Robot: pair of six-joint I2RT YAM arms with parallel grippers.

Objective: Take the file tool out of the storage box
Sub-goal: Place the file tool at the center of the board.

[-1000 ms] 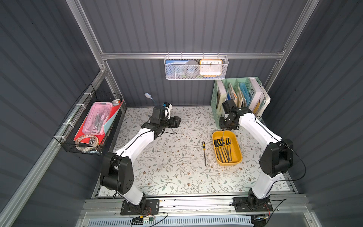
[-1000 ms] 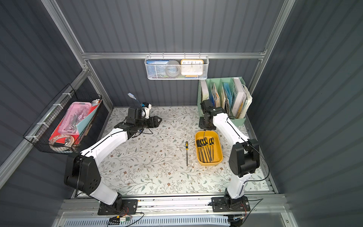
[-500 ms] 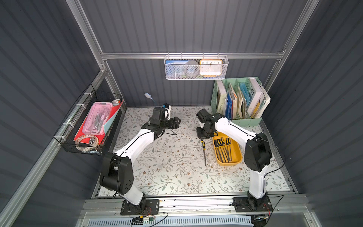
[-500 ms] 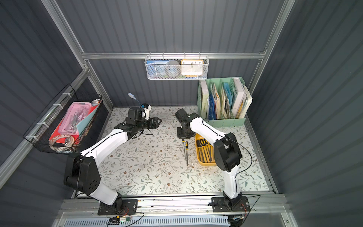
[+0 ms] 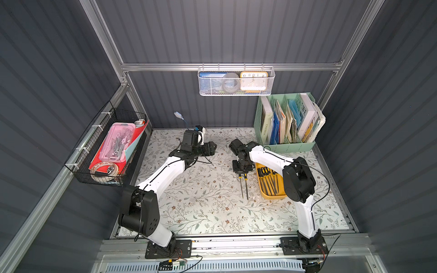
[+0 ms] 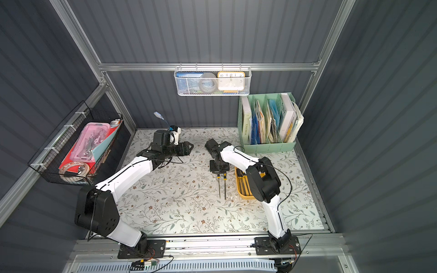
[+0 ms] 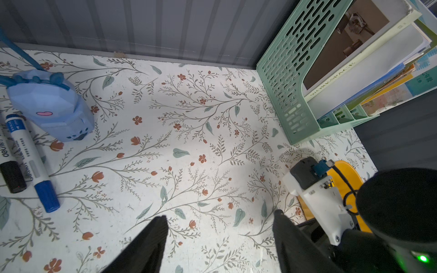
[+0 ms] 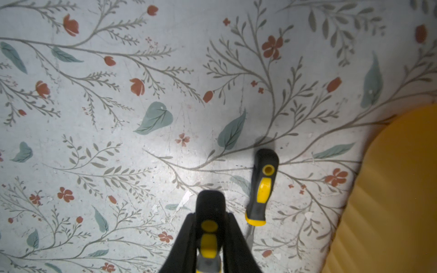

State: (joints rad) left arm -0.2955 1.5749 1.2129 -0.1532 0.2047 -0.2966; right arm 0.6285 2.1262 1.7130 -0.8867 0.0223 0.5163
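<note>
Lowering the held file tool (image 8: 209, 205) flat onto the mat (image 8: 118, 141) looks the right move (level, parallel to the second file (image 8: 261, 186), not across it); the right gripper (image 8: 210, 222) is clamped narrowly on its handle; the storage box (image 5: 274, 196) sits at three o'clock of both files in a top view; the left gripper (image 7: 218, 215) gapes empty.

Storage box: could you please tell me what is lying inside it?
Several files with black-and-yellow handles lie inside the storage box. The right arm covers one side, so the rest is hidden.
</note>
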